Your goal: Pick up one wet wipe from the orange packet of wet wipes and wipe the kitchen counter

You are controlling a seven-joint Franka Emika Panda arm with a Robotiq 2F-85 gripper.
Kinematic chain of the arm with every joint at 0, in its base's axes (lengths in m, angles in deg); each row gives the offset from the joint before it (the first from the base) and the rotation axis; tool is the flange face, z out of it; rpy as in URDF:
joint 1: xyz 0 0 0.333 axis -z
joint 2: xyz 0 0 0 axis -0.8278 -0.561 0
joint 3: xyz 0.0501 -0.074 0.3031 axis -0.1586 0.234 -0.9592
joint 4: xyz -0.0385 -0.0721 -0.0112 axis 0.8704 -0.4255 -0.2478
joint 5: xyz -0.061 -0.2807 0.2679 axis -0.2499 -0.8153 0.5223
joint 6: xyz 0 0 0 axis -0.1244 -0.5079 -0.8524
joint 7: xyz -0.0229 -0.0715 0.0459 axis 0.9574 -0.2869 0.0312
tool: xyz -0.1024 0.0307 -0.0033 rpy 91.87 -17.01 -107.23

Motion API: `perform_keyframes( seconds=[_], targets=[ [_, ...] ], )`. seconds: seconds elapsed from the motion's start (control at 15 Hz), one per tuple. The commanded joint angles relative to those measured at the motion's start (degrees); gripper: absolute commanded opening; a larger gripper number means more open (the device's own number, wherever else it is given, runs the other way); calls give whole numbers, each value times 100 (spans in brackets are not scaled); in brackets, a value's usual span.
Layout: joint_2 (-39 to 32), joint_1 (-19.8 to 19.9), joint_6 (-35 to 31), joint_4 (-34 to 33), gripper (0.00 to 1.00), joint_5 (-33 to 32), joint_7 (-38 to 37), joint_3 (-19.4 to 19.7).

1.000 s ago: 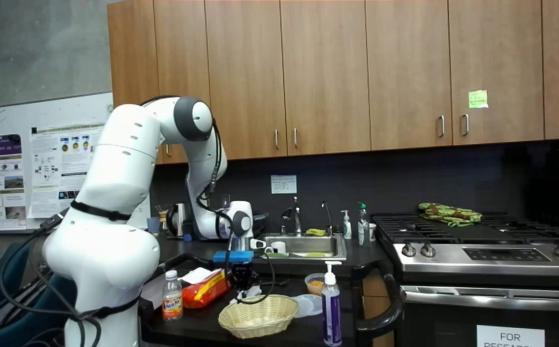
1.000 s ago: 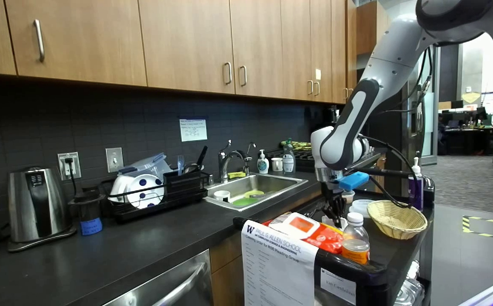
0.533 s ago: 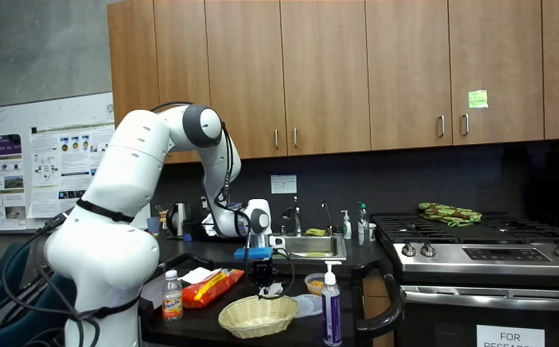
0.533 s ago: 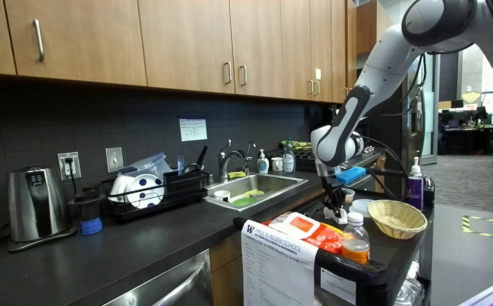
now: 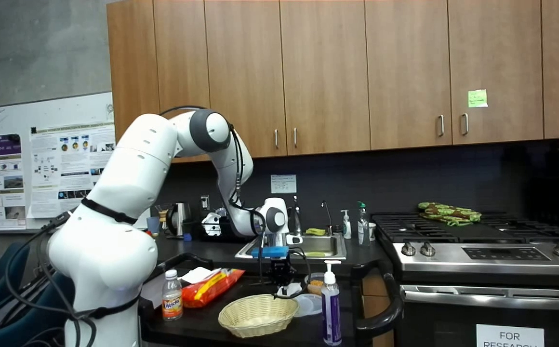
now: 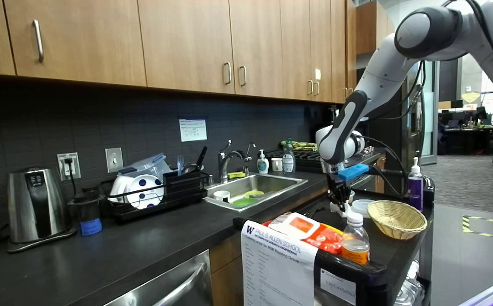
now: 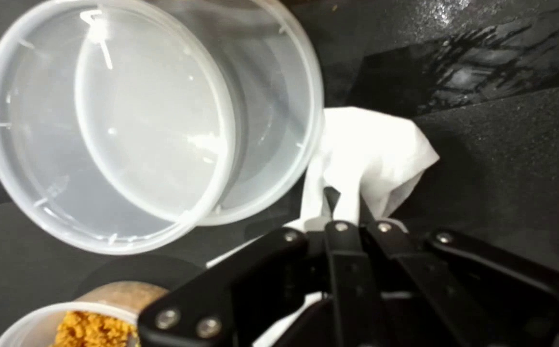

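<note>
My gripper is shut on a crumpled white wipe, which bunches around and beyond the fingertips. In the exterior views the gripper points down, with the wipe at or just above the black cart top. I cannot tell how firmly it touches. The orange packet of wet wipes lies on the cart, apart from the gripper, its pale patch showing. The dark kitchen counter with its steel sink runs behind the cart; it also shows in an exterior view.
Clear round lids lie right beside the wipe. A tub of orange food is close to the gripper. A wicker basket, a purple pump bottle and a juice bottle stand on the cart. A black rail edges it.
My gripper has carried the wipe away from the packet, across the cart top toward the lids and food tub. It stays low and shut. The packet and basket have not moved.
</note>
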Motion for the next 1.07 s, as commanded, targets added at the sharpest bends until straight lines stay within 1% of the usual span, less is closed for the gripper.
perform_keyframes(
  seconds=[0.0, 0.27, 0.67, 1.0],
  targets=[
    [-268, -9, 91, -170, 1, 81, -122, -124],
    [-147, -37, 102, 62, 1, 309, -33, -387],
    [-25, -69, 138, 201, 1, 795, 130, -834],
    [90, -32, 164, 306, 1, 1505, 477, -1305]
  ],
)
